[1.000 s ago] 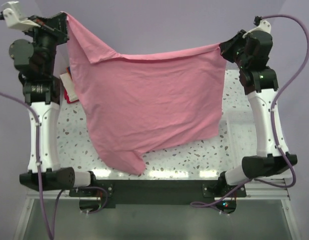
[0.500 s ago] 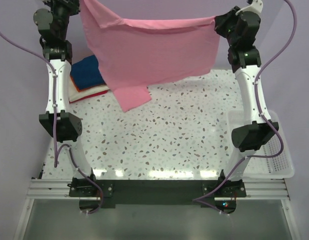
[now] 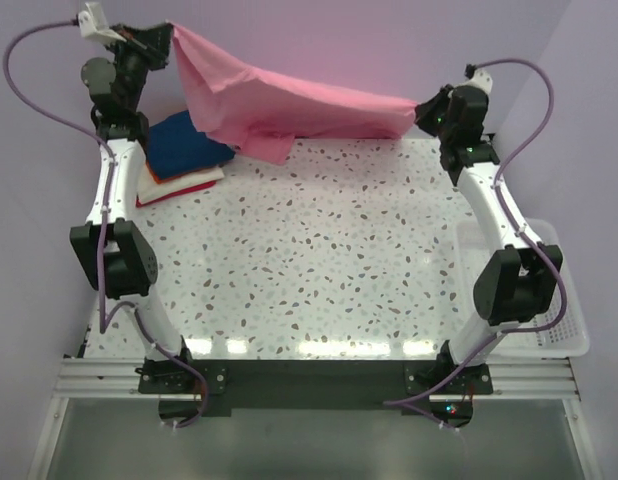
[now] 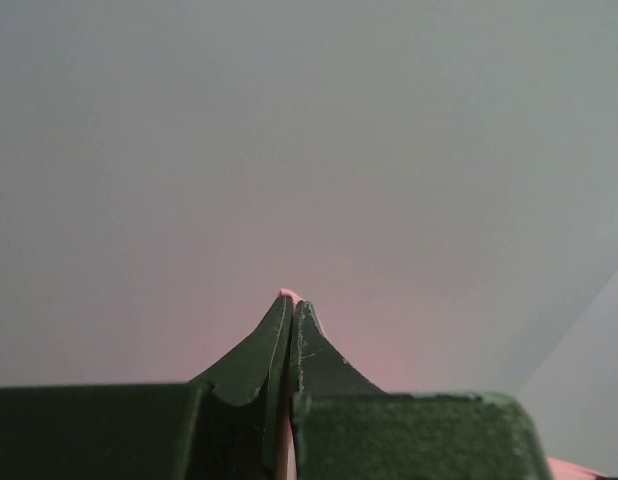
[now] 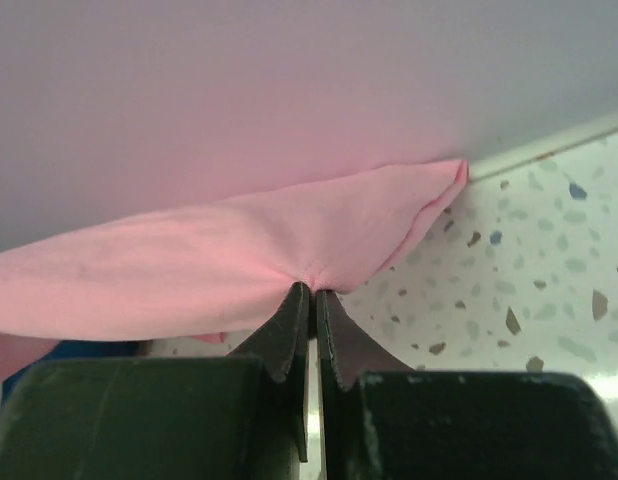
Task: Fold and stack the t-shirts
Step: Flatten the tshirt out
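Note:
The pink t-shirt [image 3: 279, 100] hangs stretched between both grippers at the far edge of the table, its lower part sagging onto the table top. My left gripper [image 3: 169, 38] is shut on its left corner; in the left wrist view only a sliver of pink [image 4: 287, 295] shows at the shut tips [image 4: 291, 302]. My right gripper [image 3: 419, 106] is shut on the right corner; in the right wrist view the pink cloth [image 5: 189, 270] bunches at the tips [image 5: 311, 290]. A stack of folded shirts, navy blue [image 3: 187, 145] on top with white and red edges, lies at the far left.
A white mesh basket [image 3: 567, 330] stands at the right table edge beside the right arm. The speckled table top [image 3: 319, 260] spreads between the arms. A purple wall stands close behind the far edge.
Both arms have reached further away and lowered, carrying the pink shirt toward the far edge. Its hanging part now rests on the table beside the folded stack.

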You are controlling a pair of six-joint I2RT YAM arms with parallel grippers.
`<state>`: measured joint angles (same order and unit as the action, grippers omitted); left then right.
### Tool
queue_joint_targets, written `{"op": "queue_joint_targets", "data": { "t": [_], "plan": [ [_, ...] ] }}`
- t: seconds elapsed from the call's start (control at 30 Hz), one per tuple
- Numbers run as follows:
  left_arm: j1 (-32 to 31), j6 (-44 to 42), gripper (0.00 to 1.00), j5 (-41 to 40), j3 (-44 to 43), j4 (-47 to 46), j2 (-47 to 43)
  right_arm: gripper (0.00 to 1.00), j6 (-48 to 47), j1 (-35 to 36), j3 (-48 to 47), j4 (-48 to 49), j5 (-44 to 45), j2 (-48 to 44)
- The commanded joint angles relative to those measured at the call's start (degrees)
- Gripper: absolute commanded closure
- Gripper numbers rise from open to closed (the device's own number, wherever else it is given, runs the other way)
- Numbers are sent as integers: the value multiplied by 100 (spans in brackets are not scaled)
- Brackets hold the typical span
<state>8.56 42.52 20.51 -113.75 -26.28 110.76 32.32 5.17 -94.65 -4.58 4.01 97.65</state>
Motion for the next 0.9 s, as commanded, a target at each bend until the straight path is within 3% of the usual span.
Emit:
{"op": "queue_joint_targets", "data": {
  "t": [0.0,0.3,0.5,0.73,0.87],
  "plan": [
    [49,300,100,234,1335,-816,-895,100,205,-60,848,274,179,-614],
    [49,748,100,-29,4631,-642,-2565,100,469,-95,2388,-797,-137,-1256],
    [32,758,100,-38,6899,105,-3699,100,574,-104,3249,-1519,-269,-1327],
    [32,477,100,-636,8824,1792,-5361,100,416,-86,4647,-1669,-392,-1669],
    [32,538,100,-1241,9345,3100,-6372,100,337,-95,5219,-1765,-296,-2065]
  ]
}}
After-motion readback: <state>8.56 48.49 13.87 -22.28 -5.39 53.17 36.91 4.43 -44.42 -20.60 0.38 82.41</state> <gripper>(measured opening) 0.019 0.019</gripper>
